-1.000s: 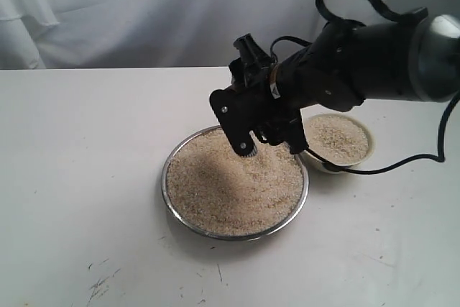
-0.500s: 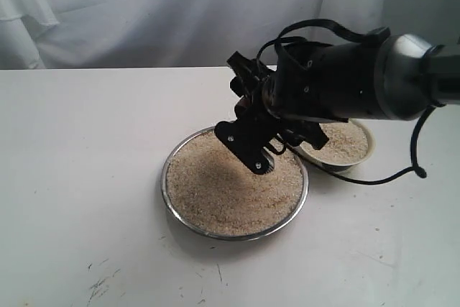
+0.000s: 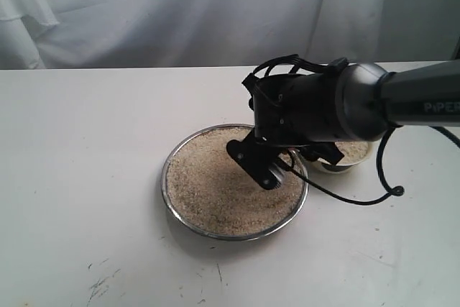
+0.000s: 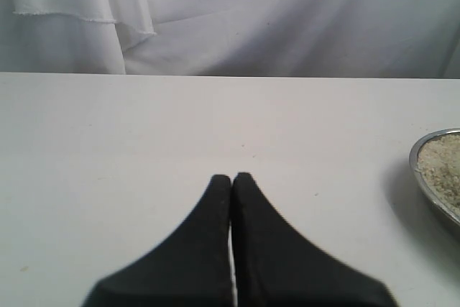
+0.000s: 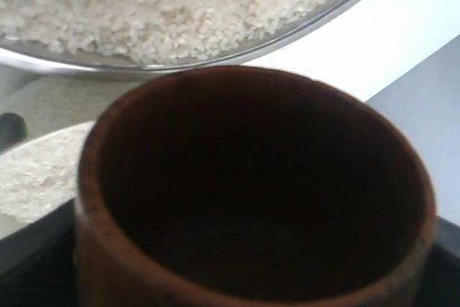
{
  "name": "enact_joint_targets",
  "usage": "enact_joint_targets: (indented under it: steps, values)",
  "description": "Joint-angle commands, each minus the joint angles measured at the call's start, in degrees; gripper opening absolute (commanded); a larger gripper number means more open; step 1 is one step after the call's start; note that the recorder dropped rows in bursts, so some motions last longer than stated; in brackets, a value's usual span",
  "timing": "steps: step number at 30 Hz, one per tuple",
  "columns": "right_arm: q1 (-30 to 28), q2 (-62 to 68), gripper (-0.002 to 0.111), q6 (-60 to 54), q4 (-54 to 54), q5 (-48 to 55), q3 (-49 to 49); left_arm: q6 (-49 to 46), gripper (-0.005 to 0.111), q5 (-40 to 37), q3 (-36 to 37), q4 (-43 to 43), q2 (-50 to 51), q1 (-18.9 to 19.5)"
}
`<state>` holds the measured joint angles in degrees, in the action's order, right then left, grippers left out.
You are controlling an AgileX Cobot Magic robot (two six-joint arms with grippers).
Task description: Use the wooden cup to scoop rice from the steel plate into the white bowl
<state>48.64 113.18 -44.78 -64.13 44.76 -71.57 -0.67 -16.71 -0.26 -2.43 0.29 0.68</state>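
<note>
Rice (image 3: pixel 208 195) in the steel plate (image 3: pixel 167 177) is seen just beyond the rim of the empty wooden cup (image 5: pixel 251 185), which is pinched by the right tool (image 3: pixel 267 169). The left tool (image 4: pixel 231 177) is pressed together.

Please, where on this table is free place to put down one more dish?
Bare: the table left of the steel plate in the exterior view, and the strip in front of the plate. Crowded: the right side, where the right gripper holds the wooden cup over the plate, beside the white bowl.
</note>
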Motion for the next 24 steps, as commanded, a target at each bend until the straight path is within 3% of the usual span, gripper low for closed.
enact_joint_targets:
  steps: [1,24]
  values:
    - [1.1,1.2,0.000,0.9,0.6,2.3,-0.3,0.2,0.000,0.4,0.3,0.0,-0.3,-0.1]
    - [2.7,3.5,0.000,0.9,4.5,6.4,-0.3,0.2,0.000,0.4,0.3,0.0,-0.3,-0.1]
